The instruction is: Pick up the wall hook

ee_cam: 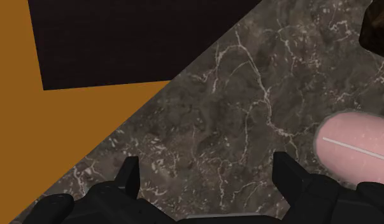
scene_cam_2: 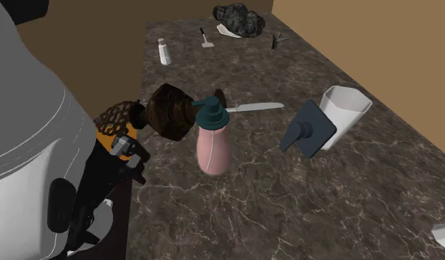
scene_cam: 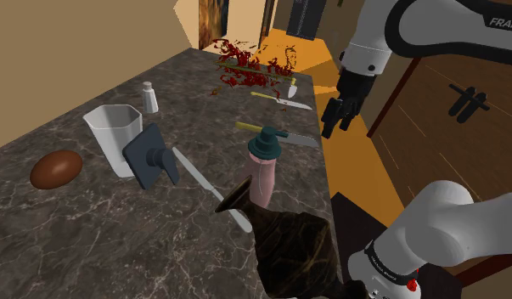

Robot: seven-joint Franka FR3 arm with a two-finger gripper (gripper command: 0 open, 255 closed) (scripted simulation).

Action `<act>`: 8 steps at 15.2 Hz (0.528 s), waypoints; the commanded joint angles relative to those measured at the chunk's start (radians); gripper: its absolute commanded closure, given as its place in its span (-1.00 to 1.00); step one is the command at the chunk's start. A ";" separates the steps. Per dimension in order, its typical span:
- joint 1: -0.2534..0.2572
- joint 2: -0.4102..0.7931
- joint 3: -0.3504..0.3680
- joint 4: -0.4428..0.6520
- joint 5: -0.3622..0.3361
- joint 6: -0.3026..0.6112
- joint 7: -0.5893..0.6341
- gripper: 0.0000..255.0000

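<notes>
The wall hook (scene_cam: 150,155) is a dark slate-blue square plate with a stubby hook, leaning against a white cup (scene_cam: 114,136) on the marbled counter. From the second exterior view, the hook (scene_cam_2: 309,129) stands to the right of a pink soap bottle (scene_cam_2: 212,144) with a teal pump. My black gripper (scene_cam: 334,126) hangs above the counter's edge at the shoulder view's right, far from the hook. In the wrist view the gripper (ee_cam: 207,175) is open over bare counter, with nothing between its fingers (ee_cam: 128,175); the pink bottle (ee_cam: 353,149) lies just off to one side.
A dark brown vase (scene_cam: 279,238) lies near the stand, and a pale knife (scene_cam: 207,191) rests between the hook and the soap bottle (scene_cam: 264,166). More knives (scene_cam: 279,136), a shaker (scene_cam: 149,98), a brown oval (scene_cam: 56,168) and red scraps (scene_cam: 241,64) share the counter.
</notes>
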 commanded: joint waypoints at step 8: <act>0.052 0.219 0.093 0.117 0.037 0.121 0.024 -1.00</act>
